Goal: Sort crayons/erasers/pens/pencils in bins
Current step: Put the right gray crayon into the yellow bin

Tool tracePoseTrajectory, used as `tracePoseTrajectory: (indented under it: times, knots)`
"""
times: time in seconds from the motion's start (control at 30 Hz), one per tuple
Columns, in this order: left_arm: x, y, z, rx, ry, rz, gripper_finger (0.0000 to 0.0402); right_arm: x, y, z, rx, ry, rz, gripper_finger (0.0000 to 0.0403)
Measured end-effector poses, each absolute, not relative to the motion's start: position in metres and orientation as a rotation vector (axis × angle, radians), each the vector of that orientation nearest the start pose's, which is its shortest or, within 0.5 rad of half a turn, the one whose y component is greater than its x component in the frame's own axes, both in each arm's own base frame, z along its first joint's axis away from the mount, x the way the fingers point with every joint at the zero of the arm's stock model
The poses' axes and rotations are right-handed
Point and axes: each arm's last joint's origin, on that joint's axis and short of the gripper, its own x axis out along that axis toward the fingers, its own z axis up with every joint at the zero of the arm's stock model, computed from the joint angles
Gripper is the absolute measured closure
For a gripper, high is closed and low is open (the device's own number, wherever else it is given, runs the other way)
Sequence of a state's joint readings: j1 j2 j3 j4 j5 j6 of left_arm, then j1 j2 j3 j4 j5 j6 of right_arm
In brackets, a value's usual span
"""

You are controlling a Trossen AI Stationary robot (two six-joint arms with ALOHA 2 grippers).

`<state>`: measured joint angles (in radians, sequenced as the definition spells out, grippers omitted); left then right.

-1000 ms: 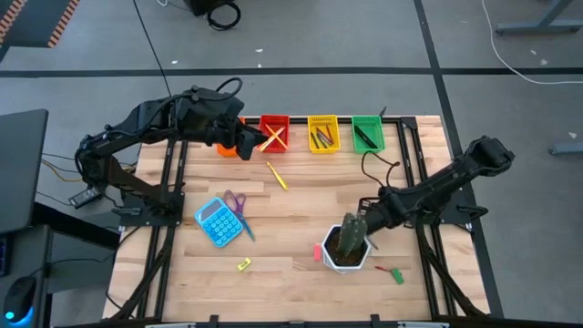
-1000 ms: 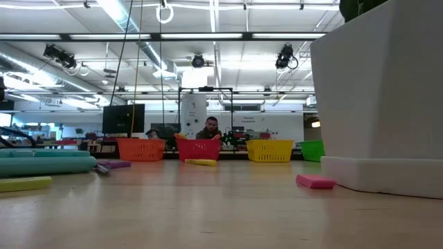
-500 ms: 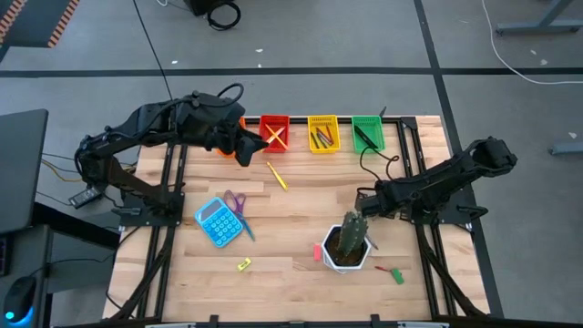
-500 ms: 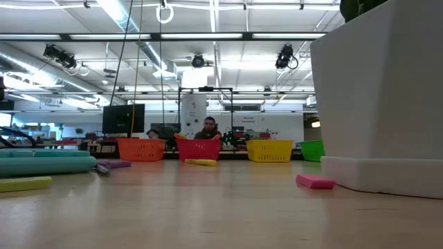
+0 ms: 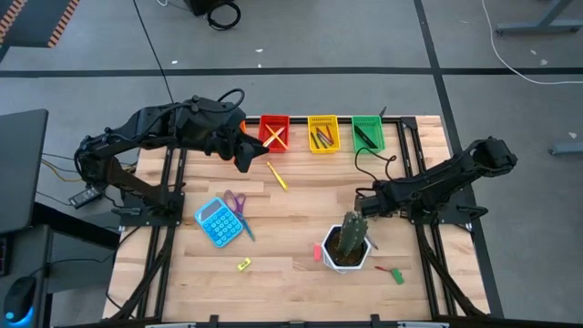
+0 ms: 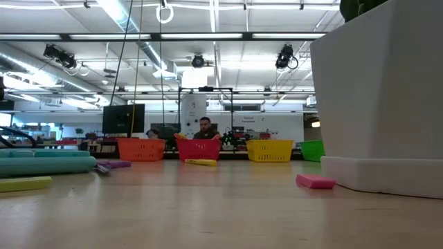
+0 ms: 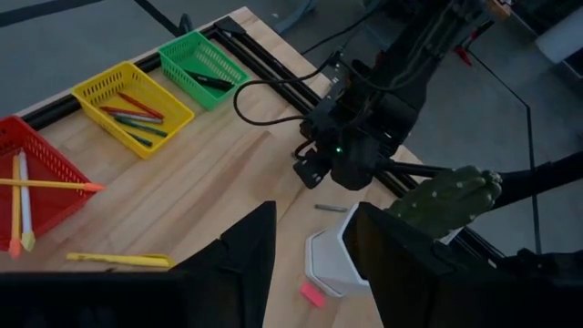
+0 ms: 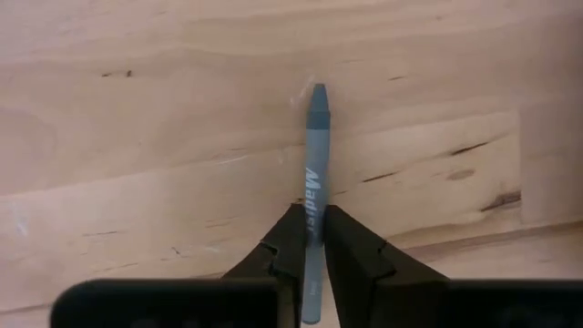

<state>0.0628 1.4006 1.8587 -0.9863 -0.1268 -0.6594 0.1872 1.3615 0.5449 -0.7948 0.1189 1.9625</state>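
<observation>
Crayon (image 8: 314,173), slim grey cylinder, pinched in right claw (image 8: 311,239) on grainy wood; left claw (image 7: 310,251) agape, empty.

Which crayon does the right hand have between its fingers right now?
The grey-blue crayon lying on the bare wood by the cactus pot, pinched by the right hand; the other crayons sit in the yellow bin.

Four slotted plastic bins (image 5: 314,133) in a row along the wooden table's (image 5: 301,205) far edge, white cactus pot (image 5: 346,252) near front, blue calculator (image 5: 215,221) to its left.
</observation>
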Motion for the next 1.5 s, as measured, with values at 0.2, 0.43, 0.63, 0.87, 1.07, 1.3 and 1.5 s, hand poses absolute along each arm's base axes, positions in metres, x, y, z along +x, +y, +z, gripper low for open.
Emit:
tracePoseTrajectory:
  times: [0.2, 0.43, 0.63, 0.87, 1.07, 1.3, 1.5]
  knots:
    - [0.251, 0.019, 0.477, -0.625, 0.448, 0.353, 0.0239, 0.17, 0.028, 0.128, 1.234, 1.014, -1.409, 0.0361]
    - [0.251, 0.02, 0.477, -0.604, 0.45, 0.349, 0.0239, 0.17, 0.028, 0.127, 1.2, 1.034, -1.383, 0.0362]
    - [0.251, 0.02, 0.477, -0.598, 0.446, 0.358, 0.0239, 0.175, 0.028, 0.137, 1.167, 1.012, -1.322, 0.0362]
    - [0.25, 0.028, 0.477, -0.607, 0.433, 0.395, 0.0239, 0.19, 0.023, 0.153, 1.141, 0.956, -1.237, 0.0363]
    - [0.249, 0.037, 0.477, -0.618, 0.421, 0.433, 0.0239, 0.207, 0.006, 0.172, 1.07, 0.926, -1.148, 0.0363]
    - [0.248, 0.046, 0.478, -0.592, 0.411, 0.461, 0.0239, 0.228, -0.046, 0.209, 0.986, 0.842, -1.076, 0.0363]
    - [0.244, 0.072, 0.483, -0.488, 0.354, 0.54, 0.0239, 0.242, -0.103, 0.245, 0.93, 0.692, -1.02, 0.0363]
